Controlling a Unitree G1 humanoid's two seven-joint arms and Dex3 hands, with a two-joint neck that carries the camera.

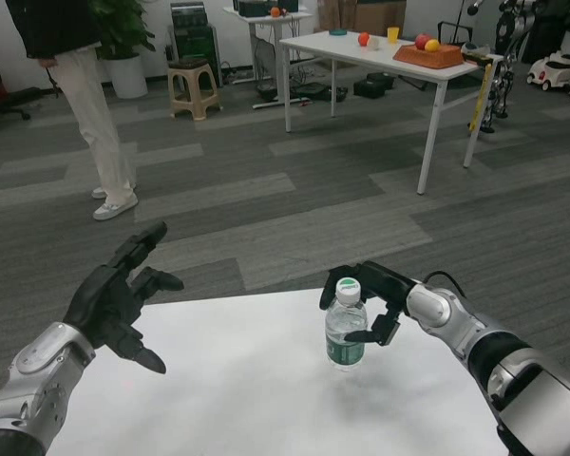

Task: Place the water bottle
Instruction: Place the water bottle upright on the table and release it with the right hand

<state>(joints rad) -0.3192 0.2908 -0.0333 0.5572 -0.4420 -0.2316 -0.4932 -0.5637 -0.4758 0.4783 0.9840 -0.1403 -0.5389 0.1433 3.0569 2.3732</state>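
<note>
The water bottle [346, 325], clear with a white cap and a green label band, stood upright on the white table [247, 389], toward the far edge and right of centre. The right hand [376, 302] lay just beside it on the bottle's right, at the level of the cap and shoulder; its fingers [361, 335] curved around the upper part of the bottle, one reaching behind the cap and another coming in at the shoulder. Whether these fingers pressed on the plastic or stood slightly apart from it could not be told. The right forearm [499, 361] ran from the lower right corner up to that hand.

The left hand [114, 302] hung over the table's left side, well apart from the bottle, its fingers spread wide and holding nothing, on the left forearm [28, 380].

Beyond the table, on the grey carpet, a person [85, 104] in pale trousers stood at upper left. A second white table [389, 57] at upper right bore a tray with fruit [427, 52], and a stool [192, 87] stood near a potted plant [123, 38]
</note>
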